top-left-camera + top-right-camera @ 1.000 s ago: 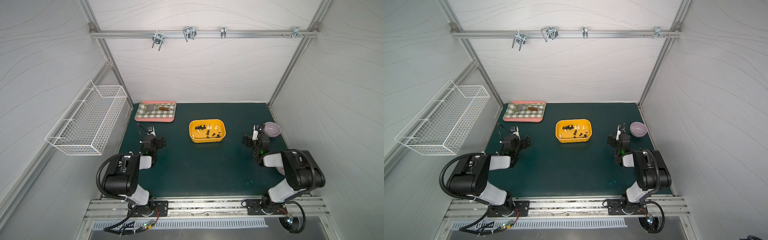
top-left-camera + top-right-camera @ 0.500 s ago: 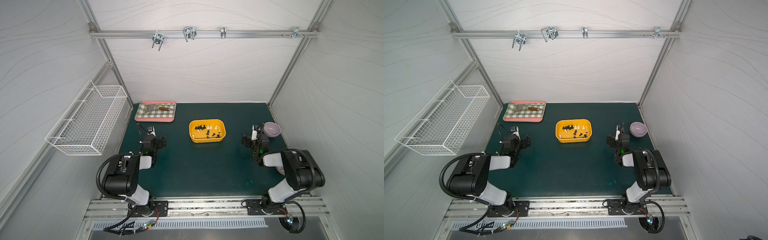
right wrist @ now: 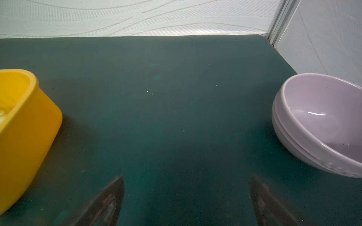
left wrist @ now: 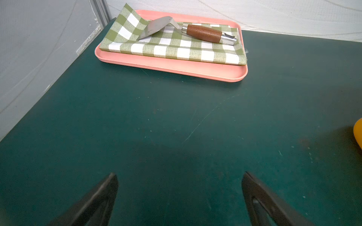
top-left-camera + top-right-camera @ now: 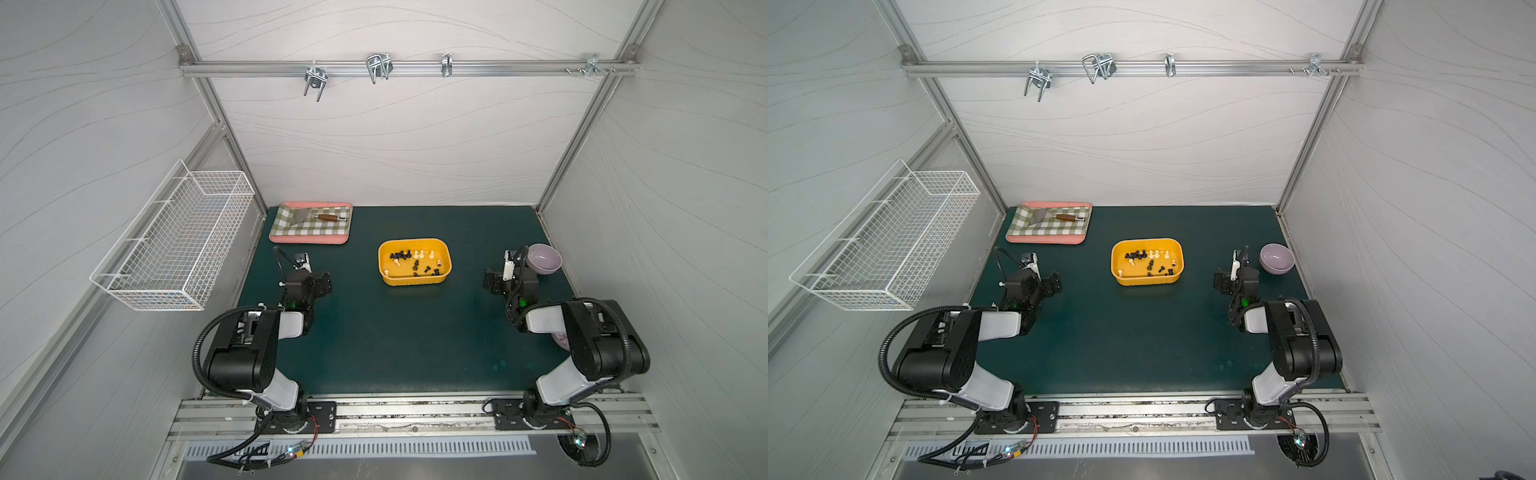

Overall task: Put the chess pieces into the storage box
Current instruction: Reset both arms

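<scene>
The storage box (image 5: pixel 413 279) (image 5: pixel 1148 279) is a shallow yellow tub on the green table, back of the middle. Several black and cream chess pieces (image 5: pixel 399 256) (image 5: pixel 1133 255) lie inside it; I see none on the table. My left gripper (image 5: pixel 308 279) (image 5: pixel 1034 282) hovers low, left of the box, open and empty. In the left wrist view the left gripper (image 4: pixel 179 176) has bare table between its fingers. My right gripper (image 5: pixel 510 276) (image 5: pixel 1235 282) sits right of the box, also open and empty. The right gripper (image 3: pixel 187 177) points between the box wall (image 3: pixel 29 127) and a bowl.
A pink tray (image 5: pixel 309 239) (image 4: pixel 176 68) at the back left carries a green checkered cloth (image 4: pixel 176 50) and a wooden-handled trowel (image 4: pixel 203 33). A lilac bowl (image 5: pixel 544 258) (image 3: pixel 313 121) stands just right of my right gripper. A white wire basket (image 5: pixel 178 245) hangs on the left wall.
</scene>
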Robot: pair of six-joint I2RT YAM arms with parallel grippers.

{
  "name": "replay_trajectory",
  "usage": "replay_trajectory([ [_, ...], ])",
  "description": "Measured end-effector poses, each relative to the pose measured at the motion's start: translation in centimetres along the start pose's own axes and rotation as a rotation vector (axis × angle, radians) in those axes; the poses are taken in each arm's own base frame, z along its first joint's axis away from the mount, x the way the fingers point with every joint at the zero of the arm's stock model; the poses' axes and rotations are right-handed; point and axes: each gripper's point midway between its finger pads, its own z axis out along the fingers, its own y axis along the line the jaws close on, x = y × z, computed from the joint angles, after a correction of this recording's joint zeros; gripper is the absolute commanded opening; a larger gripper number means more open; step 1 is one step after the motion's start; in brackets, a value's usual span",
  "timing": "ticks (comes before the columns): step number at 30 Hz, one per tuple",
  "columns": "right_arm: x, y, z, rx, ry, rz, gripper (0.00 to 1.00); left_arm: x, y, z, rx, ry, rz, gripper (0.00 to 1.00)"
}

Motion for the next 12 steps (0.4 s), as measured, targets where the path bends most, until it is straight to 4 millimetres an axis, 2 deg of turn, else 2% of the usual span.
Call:
replay_trajectory([
  [12,0.12,-0.02,0.15,-0.015,0.009,0.011,0.99,-0.01,0.0,0.0,0.0,0.0,0.0,0.99],
])
